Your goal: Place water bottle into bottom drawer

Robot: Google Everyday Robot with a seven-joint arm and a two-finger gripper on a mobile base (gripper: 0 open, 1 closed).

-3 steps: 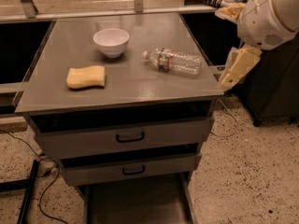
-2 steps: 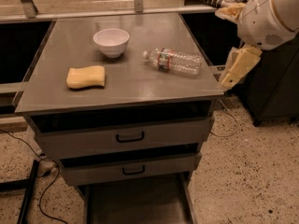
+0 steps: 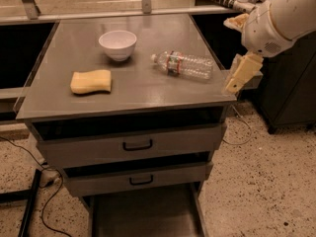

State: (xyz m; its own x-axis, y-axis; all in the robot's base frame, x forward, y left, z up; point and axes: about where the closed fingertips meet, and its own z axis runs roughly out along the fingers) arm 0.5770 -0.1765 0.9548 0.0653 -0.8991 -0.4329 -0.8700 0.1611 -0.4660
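Note:
The water bottle [image 3: 183, 65] lies on its side on the grey cabinet top [image 3: 128, 90], white cap pointing left, near the right edge. The bottom drawer [image 3: 143, 215] is pulled out at the foot of the cabinet, and its dark floor shows nothing in it. My gripper [image 3: 240, 47] hangs just off the cabinet's right edge, to the right of the bottle and apart from it. Its two cream fingers [image 3: 243, 72] are spread apart and hold nothing.
A white bowl [image 3: 117, 44] and a yellow sponge [image 3: 91, 81] sit on the left part of the top. Two shut drawer fronts with black handles [image 3: 137, 145] are above the open drawer. Cables [image 3: 29, 181] lie on the floor at left. A dark cabinet [image 3: 289, 93] stands at right.

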